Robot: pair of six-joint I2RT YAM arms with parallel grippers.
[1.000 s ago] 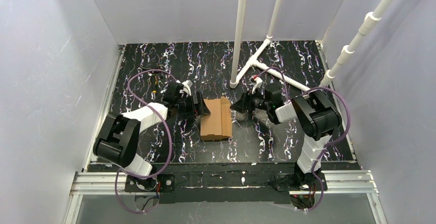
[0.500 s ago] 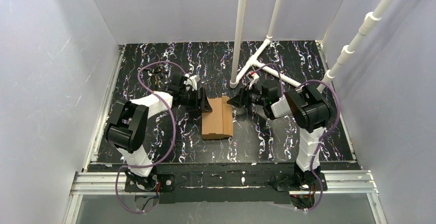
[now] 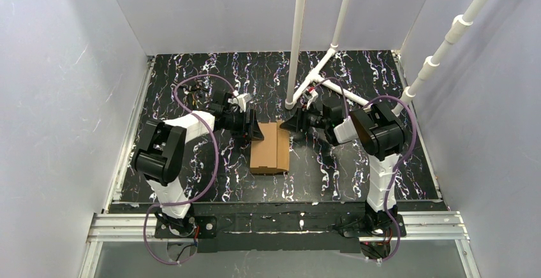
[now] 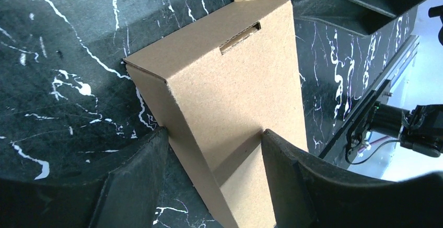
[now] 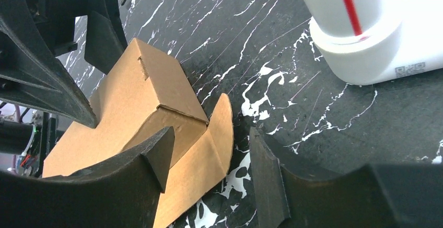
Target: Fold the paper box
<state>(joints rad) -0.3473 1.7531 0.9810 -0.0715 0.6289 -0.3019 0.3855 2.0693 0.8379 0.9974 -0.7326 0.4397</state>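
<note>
Top external view: left hand (image 3: 251, 127), paper box (image 3: 269, 147) at mid-counter (image 3: 332, 176), right hand (image 3: 288, 125). Left hand: part-open, one finger (image 4: 141, 175) against the box's side wall and the other over its top face; whether it grips cannot be told. Box: part-folded thin cardboard, judged light, stiff across panels, yielding at creases, easily dented, prone to slide. Right hand: jaws apart, holding nothing, straddling the rounded flap (image 5: 222, 128). Hold is best taken at flap edges, not across the hollow body.
</note>
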